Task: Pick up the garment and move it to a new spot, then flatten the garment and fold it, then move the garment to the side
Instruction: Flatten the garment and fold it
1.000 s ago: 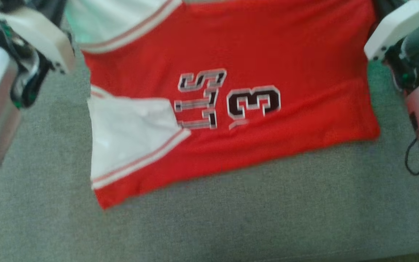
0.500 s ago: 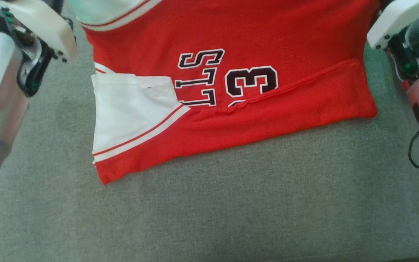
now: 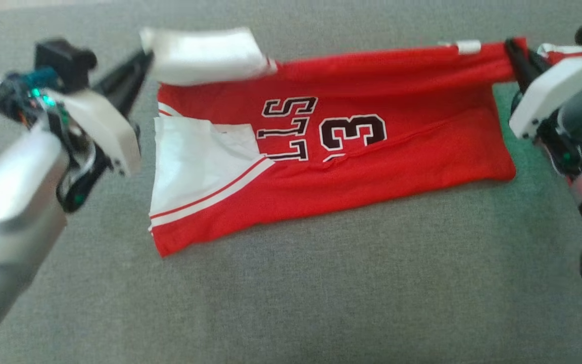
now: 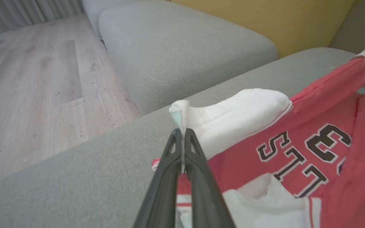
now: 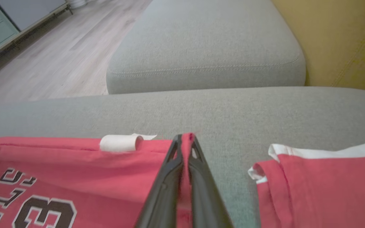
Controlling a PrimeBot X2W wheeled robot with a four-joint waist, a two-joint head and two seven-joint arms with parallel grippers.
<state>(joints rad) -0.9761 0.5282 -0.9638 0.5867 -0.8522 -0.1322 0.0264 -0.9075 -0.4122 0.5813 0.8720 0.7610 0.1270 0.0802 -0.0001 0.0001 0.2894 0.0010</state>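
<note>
The garment (image 3: pixel 351 167) is a red jersey with white side panels and a dark "3". Its lower part lies on the grey cushion (image 3: pixel 321 283); its upper edge is lifted and stretched between my two grippers. At the upper left my left gripper (image 3: pixel 142 58) is shut on a white corner of the garment (image 4: pixel 233 117), and in the left wrist view the fingertips (image 4: pixel 181 134) pinch that fabric. At the upper right my right gripper (image 3: pixel 511 50) is shut on a red corner, with the red cloth (image 5: pixel 74 164) pinched between its fingers (image 5: pixel 185 142).
A second grey cushion (image 4: pixel 176 47) stands beyond the near one, with wooden floor (image 4: pixel 27 79) to one side and a yellow backing (image 5: pixel 344 41) behind. A red fold with white trim (image 5: pixel 322 180) lies just right of my right fingers. A white tag (image 5: pixel 119 143) sticks up on the held edge.
The head picture has shifted, so the held top edge and both sets of fingers have come into view. Both grips hold as before, and the crease under the number remains.
</note>
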